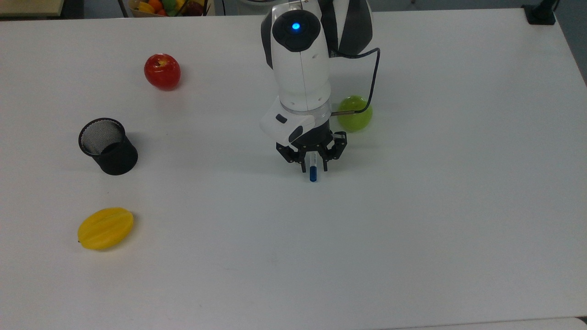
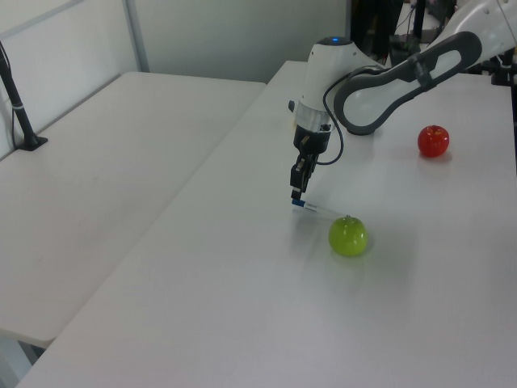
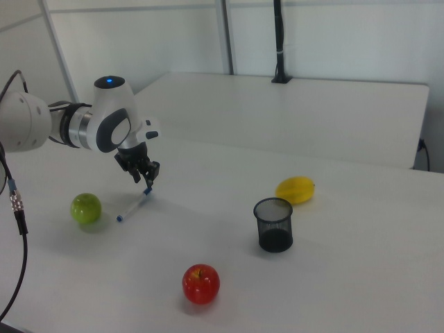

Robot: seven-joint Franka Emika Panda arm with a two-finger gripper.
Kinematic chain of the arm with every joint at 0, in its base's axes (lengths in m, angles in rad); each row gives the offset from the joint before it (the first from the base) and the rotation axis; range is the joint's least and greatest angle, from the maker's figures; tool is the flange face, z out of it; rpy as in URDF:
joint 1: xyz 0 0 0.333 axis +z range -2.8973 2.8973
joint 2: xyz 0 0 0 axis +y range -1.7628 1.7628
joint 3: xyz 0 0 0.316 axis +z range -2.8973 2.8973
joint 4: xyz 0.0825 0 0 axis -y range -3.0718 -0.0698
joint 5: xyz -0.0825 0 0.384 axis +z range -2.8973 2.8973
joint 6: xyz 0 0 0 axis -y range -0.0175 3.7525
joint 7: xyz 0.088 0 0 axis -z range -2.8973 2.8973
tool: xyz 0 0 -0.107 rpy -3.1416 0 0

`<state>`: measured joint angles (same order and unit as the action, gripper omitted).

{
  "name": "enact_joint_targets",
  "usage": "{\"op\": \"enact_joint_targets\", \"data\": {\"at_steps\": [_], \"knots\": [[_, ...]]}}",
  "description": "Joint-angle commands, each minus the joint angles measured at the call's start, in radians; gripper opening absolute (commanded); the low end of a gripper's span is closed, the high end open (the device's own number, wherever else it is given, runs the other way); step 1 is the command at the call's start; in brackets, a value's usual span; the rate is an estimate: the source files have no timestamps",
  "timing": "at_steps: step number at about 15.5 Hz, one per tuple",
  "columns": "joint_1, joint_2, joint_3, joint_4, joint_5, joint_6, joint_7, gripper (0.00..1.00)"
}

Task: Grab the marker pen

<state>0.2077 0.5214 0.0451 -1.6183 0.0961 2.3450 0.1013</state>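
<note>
Top view: the gripper [image 1: 313,167] points down near the middle of the white worktop [image 1: 412,229], its black fingers opening around the marker pen [image 1: 313,170]. From above the pen is foreshortened; mainly its blue cap is seen below the fingertips.

Left view: most of the length of the marker pen [image 2: 319,211] is visible. It is a slim white barrel, just released at the capped end by the gripper [image 2: 296,195] and slanting down, its far tip hidden behind the green apple [image 2: 348,236]. Contact between tip and apple cannot be determined.

Right view: the marker pen [image 3: 132,207] slants from the gripper [image 3: 148,184] down to the worktop, its small blue end tip near the green apple [image 3: 86,207] but visibly apart from it.

Other items, well apart from the gripper: a glossy red apple [image 1: 162,71], a black mesh cup [image 1: 108,146] of cylindrical form, upright, and a ridged yellow fruit [image 1: 105,228].
</note>
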Motion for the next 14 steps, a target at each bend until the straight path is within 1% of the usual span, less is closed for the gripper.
{"op": "enact_joint_targets", "data": {"at_steps": [1, 2, 3, 6, 8, 9, 11, 14], "knots": [[0.009, 0.006, -0.004, 0.017, -0.03, -0.018, -0.015, 0.76], [0.009, 0.006, -0.004, 0.017, -0.042, -0.018, -0.015, 0.86], [0.009, 0.002, -0.004, 0.017, -0.052, -0.019, -0.014, 1.0], [0.009, -0.02, -0.002, 0.017, -0.061, -0.024, -0.011, 1.0], [0.004, -0.075, -0.002, 0.009, -0.058, -0.041, -0.005, 1.0], [0.001, -0.107, -0.002, 0.008, -0.056, -0.076, -0.005, 1.0], [-0.011, -0.182, -0.002, 0.008, -0.049, -0.209, 0.011, 1.0], [-0.034, -0.311, -0.002, 0.008, -0.047, -0.399, 0.075, 1.0]]}}
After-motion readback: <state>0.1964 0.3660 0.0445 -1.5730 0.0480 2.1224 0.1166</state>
